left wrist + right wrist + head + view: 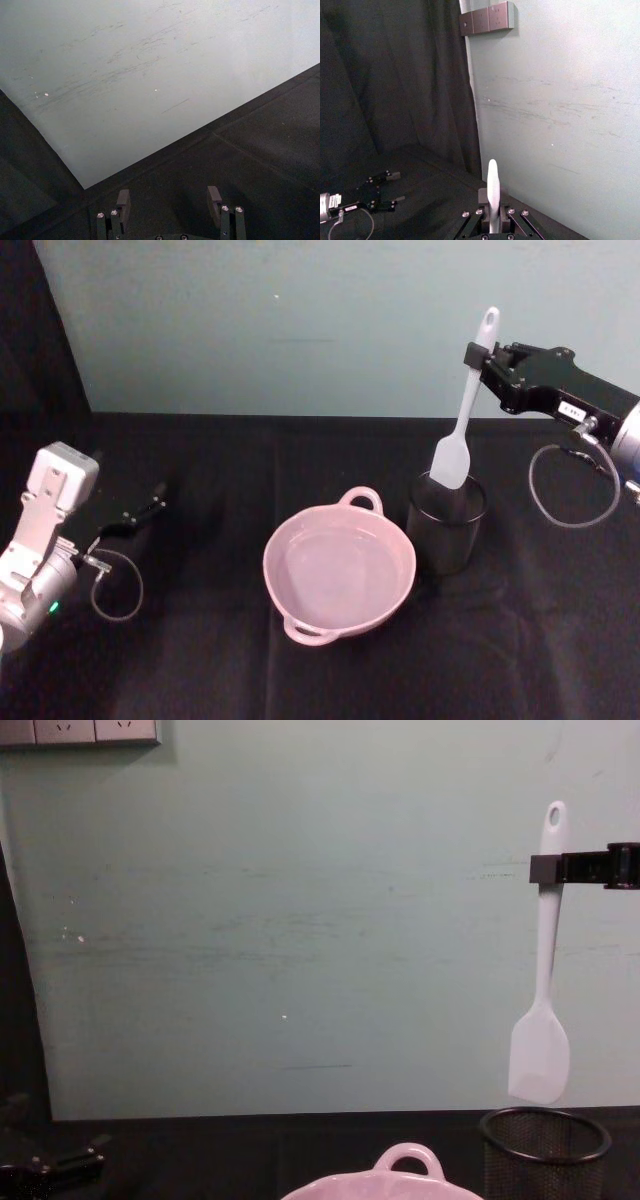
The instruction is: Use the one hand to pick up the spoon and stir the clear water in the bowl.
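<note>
One end effector (487,358) (right, arm (622,435) cropped) grips spoon (464,412).

— What are you holding?
— My right pincer (491,210) grips the white spoon (493,182), handle upright before the pale wall (560,125).
— Anything farther off?
— My left pincer (390,190), low by the dark table (435,210).

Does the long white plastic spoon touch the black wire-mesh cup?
Apart. In the chest view the white plastic spoon hangs above the black wire-mesh cup, a gap between.
</note>
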Robot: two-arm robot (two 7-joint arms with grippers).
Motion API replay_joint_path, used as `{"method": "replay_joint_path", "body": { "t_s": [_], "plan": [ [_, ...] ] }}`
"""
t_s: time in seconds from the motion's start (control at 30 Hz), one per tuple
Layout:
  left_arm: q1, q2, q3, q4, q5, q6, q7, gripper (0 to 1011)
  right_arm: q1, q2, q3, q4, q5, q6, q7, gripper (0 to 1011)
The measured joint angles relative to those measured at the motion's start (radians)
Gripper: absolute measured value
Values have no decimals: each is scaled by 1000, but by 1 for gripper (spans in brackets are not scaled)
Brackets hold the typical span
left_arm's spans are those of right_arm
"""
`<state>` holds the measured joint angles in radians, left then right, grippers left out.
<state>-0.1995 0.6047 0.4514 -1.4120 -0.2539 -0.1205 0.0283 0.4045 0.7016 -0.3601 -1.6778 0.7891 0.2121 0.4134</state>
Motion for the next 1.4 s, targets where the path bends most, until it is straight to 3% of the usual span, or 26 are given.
{"method": "replay_joint_path", "body": {
  "t_s": [0.37,0.5,0.7,1.03,1.23,1.4],
  "plan": [
    [0,0,0,0,0,0,0,1005,0,0,-1,1,0,-1,0,112],
    [0,0,0,0,0,0,0,1005,11,-10,-28,-5,-29,4,3,112],
    [0,0,0,0,0,0,0,1005,37,-66,-104,-22,-109,-9,9,112],
    [0,0,0,0,0,0,0,1005,38,-162,-187,20,-207,-92,49,112],
    [0,0,0,0,0,0,0,1005,17,-199,-209,74,-245,-137,66,112],
    [0,0,0,0,0,0,0,1005,-4,-208,-216,92,-264,-143,69,112]
  ]
}}
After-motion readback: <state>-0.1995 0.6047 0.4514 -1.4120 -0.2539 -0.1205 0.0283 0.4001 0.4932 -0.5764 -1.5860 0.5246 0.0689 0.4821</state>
